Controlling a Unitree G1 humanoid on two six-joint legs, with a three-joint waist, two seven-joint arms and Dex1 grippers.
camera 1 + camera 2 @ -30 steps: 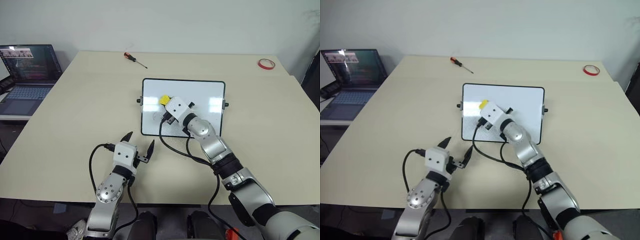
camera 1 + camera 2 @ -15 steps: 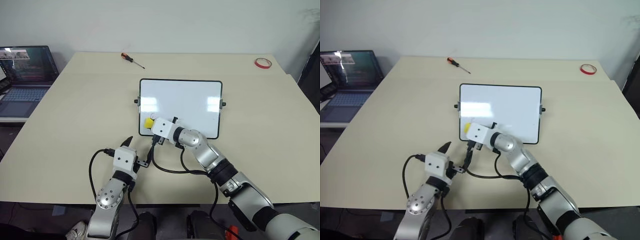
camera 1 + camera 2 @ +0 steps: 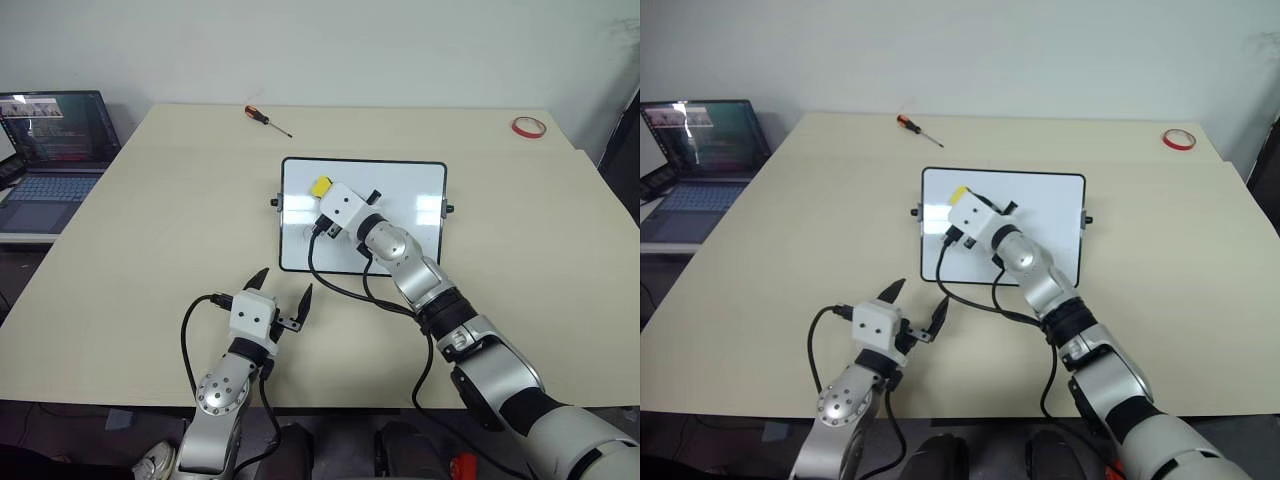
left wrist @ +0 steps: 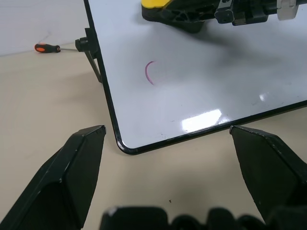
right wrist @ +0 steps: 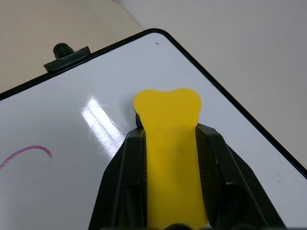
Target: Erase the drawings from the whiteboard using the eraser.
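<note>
The whiteboard (image 3: 400, 215) lies flat in the middle of the table. My right gripper (image 3: 324, 193) reaches over its far left part, shut on the yellow eraser (image 3: 320, 186), whose tip sticks out past the fingers (image 5: 129, 158) onto the board (image 5: 86, 86). Of the drawings, one short pink arc (image 4: 149, 73) shows on the board's left half, nearer to me than the eraser; the same arc (image 5: 29, 152) appears in the right wrist view. My left gripper (image 3: 283, 284) hovers open just before the board's near left corner (image 4: 125, 148), holding nothing.
An open laptop (image 3: 50, 140) stands off the table's far left. A red-handled screwdriver (image 3: 266, 117) lies at the back of the table (image 3: 150, 230), and a red tape ring (image 3: 530, 126) sits at the back right corner.
The right gripper with the eraser went from the board's upper left down to its near left corner, then back up to the far left. The left gripper kept still.
</note>
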